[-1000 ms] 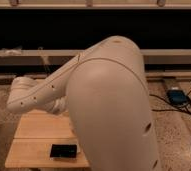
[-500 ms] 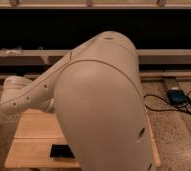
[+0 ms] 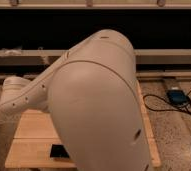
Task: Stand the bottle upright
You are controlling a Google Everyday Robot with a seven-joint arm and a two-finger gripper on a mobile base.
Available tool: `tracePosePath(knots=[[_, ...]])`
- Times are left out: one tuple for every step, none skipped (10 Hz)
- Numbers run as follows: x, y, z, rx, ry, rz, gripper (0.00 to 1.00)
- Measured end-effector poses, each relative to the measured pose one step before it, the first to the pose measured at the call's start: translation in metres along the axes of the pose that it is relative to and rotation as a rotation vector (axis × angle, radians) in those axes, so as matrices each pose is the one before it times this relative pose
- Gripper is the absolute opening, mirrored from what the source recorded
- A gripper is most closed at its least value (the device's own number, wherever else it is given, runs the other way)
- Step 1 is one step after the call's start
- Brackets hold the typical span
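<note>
Wooden table (image 3: 31,135) mostly hidden behind the big white arm (image 3: 99,110), black slab (image 3: 59,151) peeking out, gripper out of sight so can't tell its state.

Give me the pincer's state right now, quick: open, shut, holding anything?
Pincer: out of view behind the robot's own arm, so can't tell whether it's open, shut or holding anything.

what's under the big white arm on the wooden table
Only a black slab shows on the wooden table. The arm covers the rest; the bottle and gripper are out of view.
</note>
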Motion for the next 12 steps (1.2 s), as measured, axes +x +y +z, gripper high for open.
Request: tracePosePath(knots=[[-0.00081, 0.00097, 0.00012, 0.00342, 0.00347, -0.00613, 0.8], [-0.00141, 0.00076, 0.00068, 0.00388, 0.00353, -0.00359, 0.8], [-0.00074, 0.00061, 0.00121, 0.00445, 0.00384, -0.00341, 0.8], [0.00049, 0.0007, 0.00096, 0.00351, 0.00416, -0.00497, 0.8], [0.00041, 0.00065, 0.00016, 0.00124, 0.00269, -0.00298, 0.8], [0.0007, 0.00091, 0.0003, 0.00153, 0.00264, -0.00525, 0.8], [0.00051, 0.00122, -0.00014, 0.00073, 0.00438, -0.00613, 0.8], [0.00021, 0.00094, 0.00027, 0.00134, 0.0085, -0.00617, 0.8], [-0.00019, 0.00018, 0.00158, 0.00347, 0.00876, -0.00674, 0.8], [0.00054, 0.00026, 0.0009, 0.00359, 0.00731, -0.00503, 0.8], [0.00131, 0.00121, -0.00046, 0.00432, 0.0186, -0.00519, 0.8], [-0.00357, 0.00134, 0.00246, 0.0112, 0.02725, 0.00367, 0.8]])
